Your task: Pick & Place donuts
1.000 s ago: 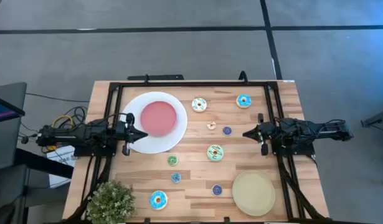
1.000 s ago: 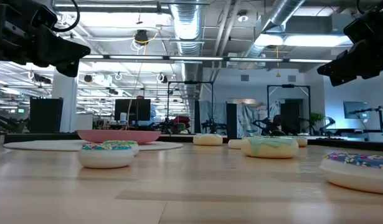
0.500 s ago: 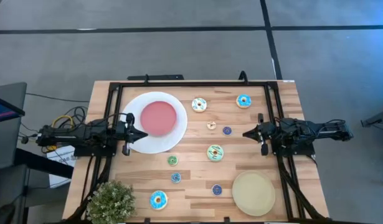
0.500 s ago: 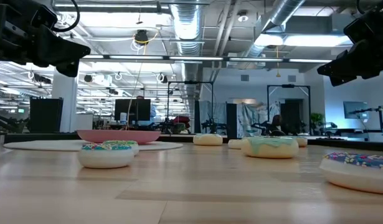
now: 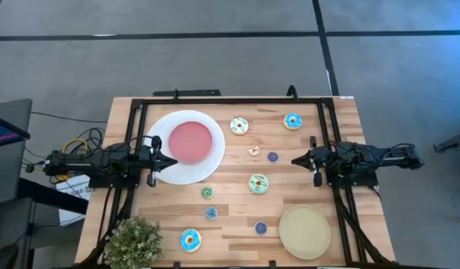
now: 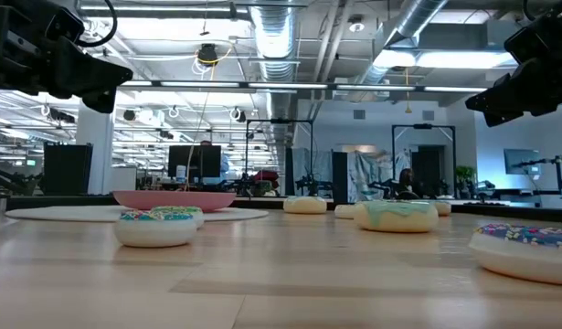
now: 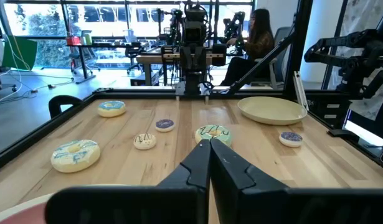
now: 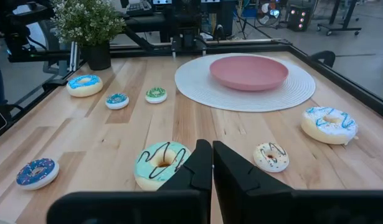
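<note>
Several toy donuts lie flat on the wooden table: a cream one (image 5: pixel 239 125) and a blue one (image 5: pixel 292 121) at the far side, a light green one (image 5: pixel 258 183) in the middle, a blue one (image 5: pixel 190 240) near the front, and tiny ones (image 5: pixel 207 193) (image 5: pixel 212 214) (image 5: pixel 260 228) (image 5: pixel 272 157) (image 5: pixel 253 150) between them. My left gripper (image 5: pixel 173 160) is shut and empty, raised over the white placemat's left rim. My right gripper (image 5: pixel 295 160) is shut and empty, raised at the table's right side.
A pink plate on a round white placemat sits at the far left. A round tan plate (image 5: pixel 304 232) lies at the near right. A potted plant (image 5: pixel 132 240) stands at the near left corner. A black frame (image 5: pixel 215 100) runs around the table.
</note>
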Robot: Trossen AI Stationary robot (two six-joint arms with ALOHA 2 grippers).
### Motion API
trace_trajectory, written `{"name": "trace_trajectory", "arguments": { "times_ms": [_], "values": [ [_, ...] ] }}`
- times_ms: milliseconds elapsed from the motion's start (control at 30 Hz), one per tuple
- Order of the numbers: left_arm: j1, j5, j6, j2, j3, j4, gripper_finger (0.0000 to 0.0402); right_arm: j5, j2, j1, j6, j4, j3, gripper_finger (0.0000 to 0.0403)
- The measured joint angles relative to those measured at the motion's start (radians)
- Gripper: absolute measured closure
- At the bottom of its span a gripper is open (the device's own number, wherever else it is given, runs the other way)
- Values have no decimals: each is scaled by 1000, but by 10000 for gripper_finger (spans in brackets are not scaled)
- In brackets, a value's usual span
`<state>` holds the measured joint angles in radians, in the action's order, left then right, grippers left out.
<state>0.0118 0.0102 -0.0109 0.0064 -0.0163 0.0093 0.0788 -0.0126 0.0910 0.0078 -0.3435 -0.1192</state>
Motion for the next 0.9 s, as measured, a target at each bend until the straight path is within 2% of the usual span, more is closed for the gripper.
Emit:
{"name": "trace_trajectory", "arguments": {
  "times_ms": [200,433,667,900],
  "values": [
    [0,-1,-16,0,0,8,401,0,0,0,0,0,0,397],
    [0,11,-325,0,0,10,401,0,0,0,0,0,0,397],
    [0,286,-351,6,1,69,401,0,0,0,0,0,0,397],
    [0,319,-351,6,2,100,401,0,0,0,0,0,0,397]
  ]
}}
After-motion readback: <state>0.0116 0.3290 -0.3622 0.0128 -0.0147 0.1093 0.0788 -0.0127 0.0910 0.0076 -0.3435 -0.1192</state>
